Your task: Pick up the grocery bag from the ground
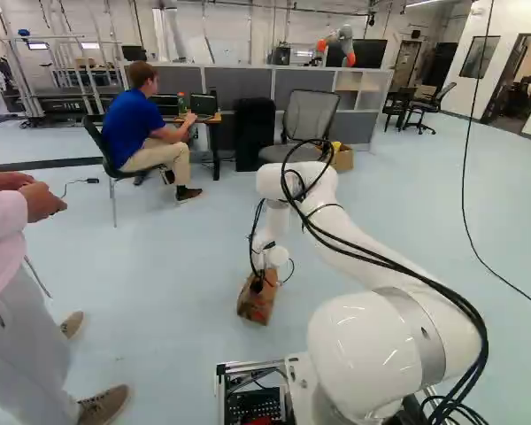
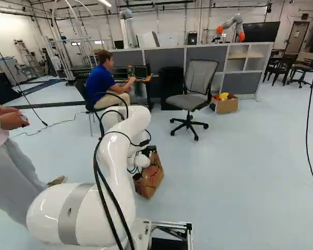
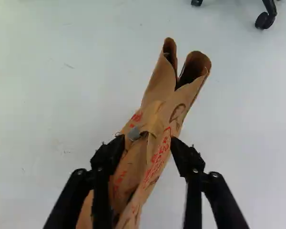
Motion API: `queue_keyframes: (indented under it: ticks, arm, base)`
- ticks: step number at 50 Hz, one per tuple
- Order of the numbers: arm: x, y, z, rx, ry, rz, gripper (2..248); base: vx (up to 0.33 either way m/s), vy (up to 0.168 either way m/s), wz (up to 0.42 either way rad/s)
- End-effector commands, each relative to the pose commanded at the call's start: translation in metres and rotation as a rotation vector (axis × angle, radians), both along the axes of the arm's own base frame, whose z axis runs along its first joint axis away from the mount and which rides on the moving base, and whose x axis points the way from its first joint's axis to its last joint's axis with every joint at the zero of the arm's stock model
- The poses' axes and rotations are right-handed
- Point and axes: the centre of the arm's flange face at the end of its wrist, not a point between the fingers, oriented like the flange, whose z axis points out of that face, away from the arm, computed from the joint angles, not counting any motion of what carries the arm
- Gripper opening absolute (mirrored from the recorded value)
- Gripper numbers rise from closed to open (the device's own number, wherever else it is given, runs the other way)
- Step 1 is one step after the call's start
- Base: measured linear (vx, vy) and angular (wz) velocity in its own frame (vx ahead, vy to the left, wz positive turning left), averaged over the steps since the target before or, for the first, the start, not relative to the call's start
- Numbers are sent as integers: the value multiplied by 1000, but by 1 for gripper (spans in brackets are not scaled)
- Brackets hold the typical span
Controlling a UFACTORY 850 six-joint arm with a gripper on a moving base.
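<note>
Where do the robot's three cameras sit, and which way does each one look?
Left base view: on the base, behind and left of the white arm, looking ahead and slightly down; the arm stands right of the middle.
Right base view: on the base, behind and right of the arm, looking the same way; the arm stands left of the middle.
Wrist view: on the wrist, looking along the black gripper at the brown paper bag.
Shared: all three show the bag; both base views show the gray office chair.

I am in a robotics lab; another robot [image 2: 239, 26], white and orange, stands past grey panelled partitions [image 2: 164, 54]; an open black laptop [image 2: 141, 72] sits near them; smooth pale-blue floor [image 2: 240, 182] surrounds me.
</note>
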Motion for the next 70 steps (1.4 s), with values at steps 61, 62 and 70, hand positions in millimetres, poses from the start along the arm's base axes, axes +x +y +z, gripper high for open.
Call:
queue_keyframes:
  ticks: [61,62,70]
  arm:
    - [0,0,37,1,-8,0,18]
    - [0,0,39,1,-9,0,18]
    - [-1,0,61,1,-16,0,18]
  base:
    - [0,0,0]
    - [0,0,0]
    - [0,0,0]
